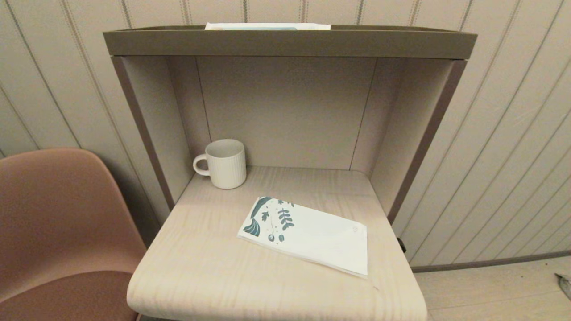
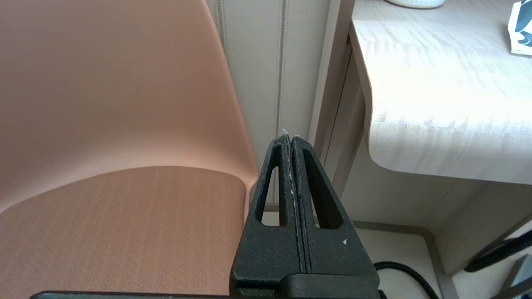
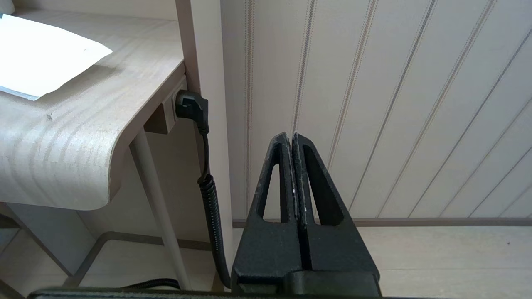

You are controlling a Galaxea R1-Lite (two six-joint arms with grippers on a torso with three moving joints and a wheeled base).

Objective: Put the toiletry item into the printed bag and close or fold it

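Observation:
The printed bag [image 1: 308, 234] lies flat on the light wooden table [image 1: 214, 272], its teal leaf print at the end nearer the mug. A corner of the printed bag [image 2: 521, 29] shows in the left wrist view, and its plain white end [image 3: 37, 54] in the right wrist view. The small white tube is out of view. My left gripper [image 2: 291, 139] is shut and empty, parked low to the left of the table beside the chair. My right gripper [image 3: 291, 137] is shut and empty, parked low to the right of the table, facing the wall. Neither arm shows in the head view.
A white ribbed mug [image 1: 223, 163] stands at the back left of the table. A brown shelf [image 1: 290, 42] spans above, with a white-and-blue box [image 1: 267, 26] on top. A pink chair [image 1: 58, 232] stands to the left. A black plug and coiled cable [image 3: 199, 124] hang by the table's right leg.

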